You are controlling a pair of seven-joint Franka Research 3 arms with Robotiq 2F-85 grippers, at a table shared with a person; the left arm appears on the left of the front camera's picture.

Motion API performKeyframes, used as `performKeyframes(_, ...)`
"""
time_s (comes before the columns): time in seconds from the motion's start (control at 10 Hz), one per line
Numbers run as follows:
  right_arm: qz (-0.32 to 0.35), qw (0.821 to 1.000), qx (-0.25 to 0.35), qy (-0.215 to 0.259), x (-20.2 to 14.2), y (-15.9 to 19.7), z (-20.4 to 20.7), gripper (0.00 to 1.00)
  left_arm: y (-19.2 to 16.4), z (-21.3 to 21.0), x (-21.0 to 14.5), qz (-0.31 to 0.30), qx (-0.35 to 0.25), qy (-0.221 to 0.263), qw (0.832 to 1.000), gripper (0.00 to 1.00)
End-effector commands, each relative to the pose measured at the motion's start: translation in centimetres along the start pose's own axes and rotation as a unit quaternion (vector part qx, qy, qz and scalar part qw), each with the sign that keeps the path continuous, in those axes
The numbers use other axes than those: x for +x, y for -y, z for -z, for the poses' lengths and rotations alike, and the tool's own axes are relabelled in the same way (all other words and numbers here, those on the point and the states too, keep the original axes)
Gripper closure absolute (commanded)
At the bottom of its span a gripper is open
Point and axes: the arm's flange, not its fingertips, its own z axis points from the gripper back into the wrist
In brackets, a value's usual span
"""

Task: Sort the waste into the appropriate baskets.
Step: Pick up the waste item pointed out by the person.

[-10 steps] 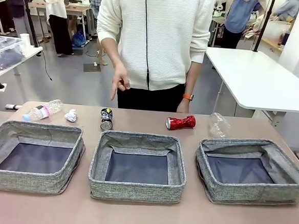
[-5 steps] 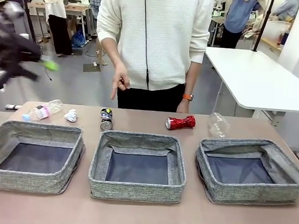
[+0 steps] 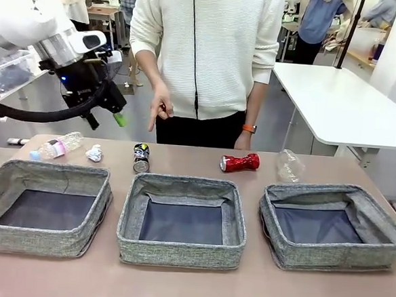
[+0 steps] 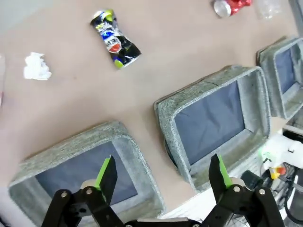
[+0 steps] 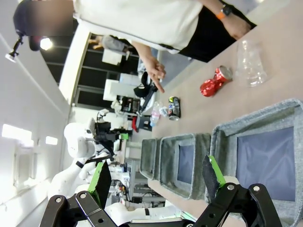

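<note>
The tan tabletop point(image 3: 175, 286) runs across the whole front, with a small black-and-white marker point(image 3: 16, 141) lying near its far left edge. Standing right at the far side is a person in a white ribbed sweater point(image 3: 225, 48), with a thin black cord point(image 3: 191, 26) hanging down the front, black trousers point(image 3: 199, 131) and an orange watch point(image 3: 249, 129) on one wrist. Off to the right there's a separate white table point(image 3: 337, 107). Far left, a clear plastic tub point(image 3: 3, 74) sits on another white surface. Background's a busy workshop, with someone in a blue top point(image 3: 319, 17) back there.

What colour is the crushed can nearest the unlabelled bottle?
Crushed can: shiny red, best in front view.
</note>
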Motion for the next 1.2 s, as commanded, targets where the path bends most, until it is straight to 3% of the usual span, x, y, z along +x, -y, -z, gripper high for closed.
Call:
performKeyframes(0.0,-0.014,1.000,0.011,0.008,0.2,0.0,0.1,0.00,2.0,0.7,-0.2,-0.008,0.026,0.018,0.999,0.00)
performKeyframes(0.1,-0.014,1.000,0.011,0.008,0.2,0.0,0.1,0.00,0.0,0.0,0.0,0.000,0.000,0.000,1.000,0.00)
performKeyframes(0.3,-0.014,1.000,0.011,0.008,0.2,0.0,0.1,0.00,-0.1,4.0,4.8,-0.102,0.000,-0.014,0.995,0.00)
performKeyframes(0.6,-0.014,1.000,0.011,0.008,0.2,0.0,0.1,0.00,-0.7,10.1,8.5,-0.155,-0.015,-0.021,0.988,0.00)
performKeyframes(0.9,-0.014,1.000,0.011,0.008,0.2,0.0,0.1,0.00,-2.5,15.3,10.9,-0.218,0.025,-0.035,0.975,0.00)
performKeyframes(1.1,-0.014,1.000,0.011,0.008,0.2,0.0,0.1,0.00,-3.6,17.6,11.1,-0.267,0.047,-0.014,0.962,0.00)
